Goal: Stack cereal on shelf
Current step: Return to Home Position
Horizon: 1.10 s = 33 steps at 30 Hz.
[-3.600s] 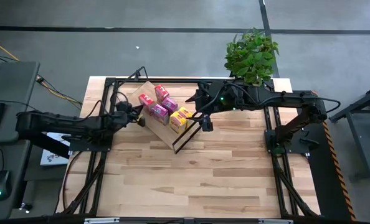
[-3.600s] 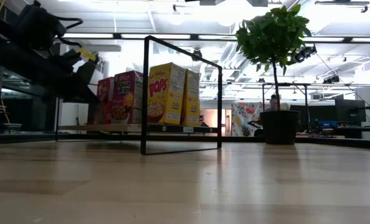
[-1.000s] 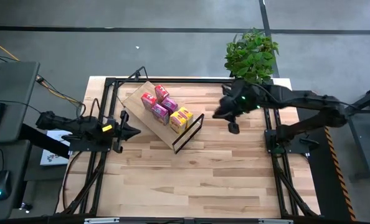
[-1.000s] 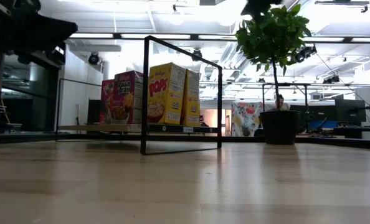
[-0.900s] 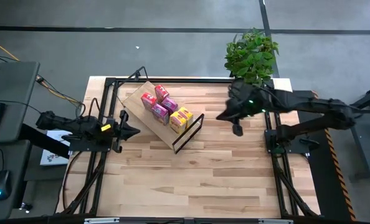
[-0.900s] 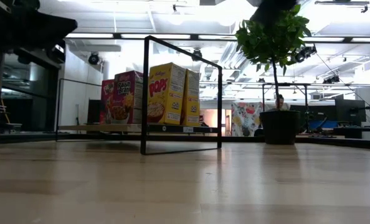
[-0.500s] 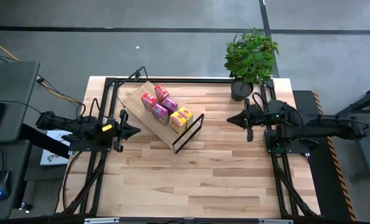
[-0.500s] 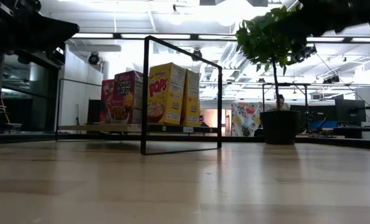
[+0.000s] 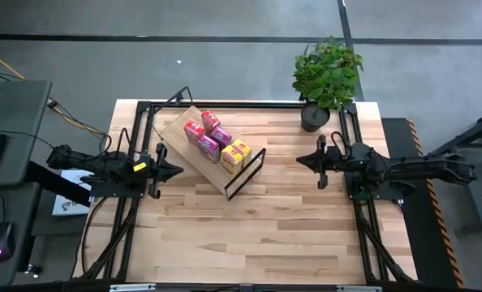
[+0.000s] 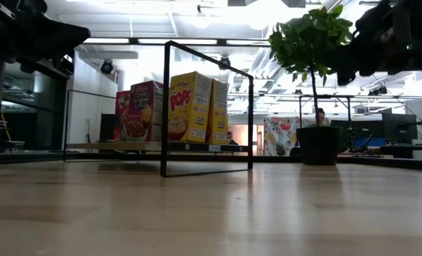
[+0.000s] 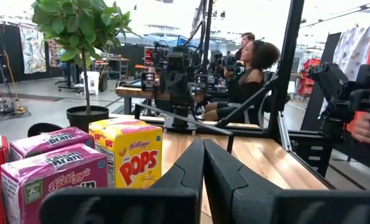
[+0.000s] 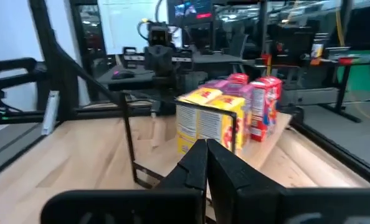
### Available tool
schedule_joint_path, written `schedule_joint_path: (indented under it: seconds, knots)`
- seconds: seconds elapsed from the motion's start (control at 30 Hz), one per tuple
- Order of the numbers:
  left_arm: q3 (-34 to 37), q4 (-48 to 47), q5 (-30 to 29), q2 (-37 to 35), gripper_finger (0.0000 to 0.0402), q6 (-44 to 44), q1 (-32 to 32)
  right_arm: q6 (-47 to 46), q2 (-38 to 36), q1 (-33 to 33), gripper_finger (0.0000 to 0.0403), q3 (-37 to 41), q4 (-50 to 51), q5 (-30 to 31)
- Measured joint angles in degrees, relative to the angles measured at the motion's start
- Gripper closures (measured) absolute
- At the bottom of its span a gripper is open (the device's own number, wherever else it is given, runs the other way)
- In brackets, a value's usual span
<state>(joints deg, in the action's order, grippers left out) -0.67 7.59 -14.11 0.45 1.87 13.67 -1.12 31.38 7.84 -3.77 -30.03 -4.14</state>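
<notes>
— How are the six small cardboard cereal boxes expected to handle?

— They are judged light, stiff yet easily dented, with slick printed faces. Each would best be taken across its two broad faces at mid-height. All six are stood in pairs on the light wood shelf board: red at the bare end, pink-purple in the middle, yellow next to the thin black wire frame. The shelf is set toward eleven o'clock on the butcher-block tabletop.

— And the jaws?

— The left jaws, at nine o'clock on the dark left arm, and the right jaws, at three o'clock on the dark right arm, are seen pressed shut with nothing between them.

— What is changed?

— 3.6 seconds ago both arms were reached in at the shelf. Now both are drawn back clear of it. The boxes are left unmoved but for one red one, shifted slightly toward the pink-purple pair.
</notes>
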Motion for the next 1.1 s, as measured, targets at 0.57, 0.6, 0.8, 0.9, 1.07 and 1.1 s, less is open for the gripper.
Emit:
schedule_joint_path:
  seconds: [0.57, 0.6, 0.8, 0.9, 1.07, 1.1]
  knots:
    - [0.0, -0.1, 0.0, -0.2, 0.0401, 0.0, 0.0, -1.3, -17.4, 0.0, 0.0403, 1.9, 21.7, 0.6]
    - [0.0, -0.1, 0.0, -0.2, 0.0401, 0.0, 0.0, -0.9, -19.7, 0.0, 0.0403, 1.9, 23.8, 0.7]
    - [0.0, -1.3, 0.0, -0.2, 0.0401, 0.0, 0.0, -0.2, -31.5, 0.0, 0.0403, 1.6, 33.3, 2.7]
    - [-0.1, -5.3, 0.1, -0.1, 0.0401, 0.0, -0.1, 1.6, -30.6, 0.0, 0.0403, 1.4, 33.9, 2.4]
    - [-0.1, -5.3, 2.0, -0.1, 0.0401, 0.0, -1.3, 1.6, -29.3, -0.1, 0.0403, 1.4, 34.1, 2.5]
    - [-0.1, -5.4, 2.1, -0.2, 0.0401, 0.0, -1.7, 1.5, -29.2, -0.1, 0.0403, 1.4, 34.0, 2.5]
